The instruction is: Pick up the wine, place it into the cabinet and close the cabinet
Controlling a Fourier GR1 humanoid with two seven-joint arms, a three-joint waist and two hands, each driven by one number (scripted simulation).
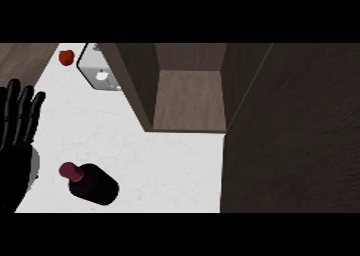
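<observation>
A dark wine bottle (93, 183) with a maroon cap stands on the white counter top (161, 160), near the view's lower left and well apart from the brown wooden cabinet (189, 100), whose compartment is open with its door (297, 130) swung out at the right. The black left hand (12, 135) shows at the left edge, fingers straight and spread upward, holding nothing, just beside the bottle. A small red object (65, 57) and a grey box-shaped item (98, 70) lie at the counter's far end.
</observation>
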